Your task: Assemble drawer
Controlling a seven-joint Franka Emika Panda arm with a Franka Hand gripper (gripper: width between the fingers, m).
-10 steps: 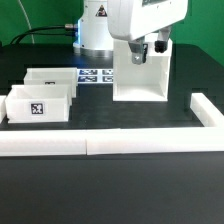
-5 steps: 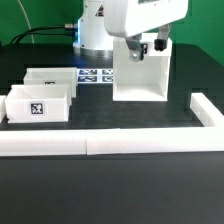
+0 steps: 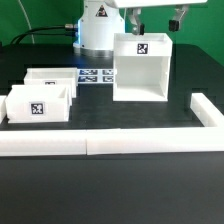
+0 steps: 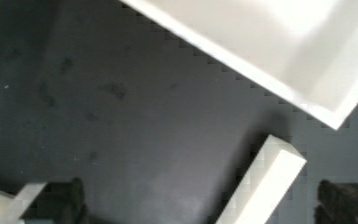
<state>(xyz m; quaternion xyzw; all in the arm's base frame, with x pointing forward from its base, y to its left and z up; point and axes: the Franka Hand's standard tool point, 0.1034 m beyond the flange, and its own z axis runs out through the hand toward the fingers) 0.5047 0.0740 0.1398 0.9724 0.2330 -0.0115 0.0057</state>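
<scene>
The tall white housing (image 3: 140,72) stands upright at the back of the table, with a square tag on its front face. Two small open-top trays sit at the exterior view's left, one behind (image 3: 52,78) and one in front (image 3: 40,104), each with a tag. My gripper (image 3: 156,15) hangs above the housing, open and empty, clear of its top. In the wrist view the gripper (image 4: 197,202) has its fingers (image 4: 48,200) wide apart over the dark table, with part of the housing (image 4: 282,45) in the frame.
A long low white border wall (image 3: 100,145) runs along the front and turns back at the exterior view's right (image 3: 206,108). A strip of it shows in the wrist view (image 4: 274,185). The marker board (image 3: 95,75) lies behind the trays.
My gripper has risen and shifted away from the housing's top. The housing's front tag, covered before, now shows. The housing and trays have not moved.
</scene>
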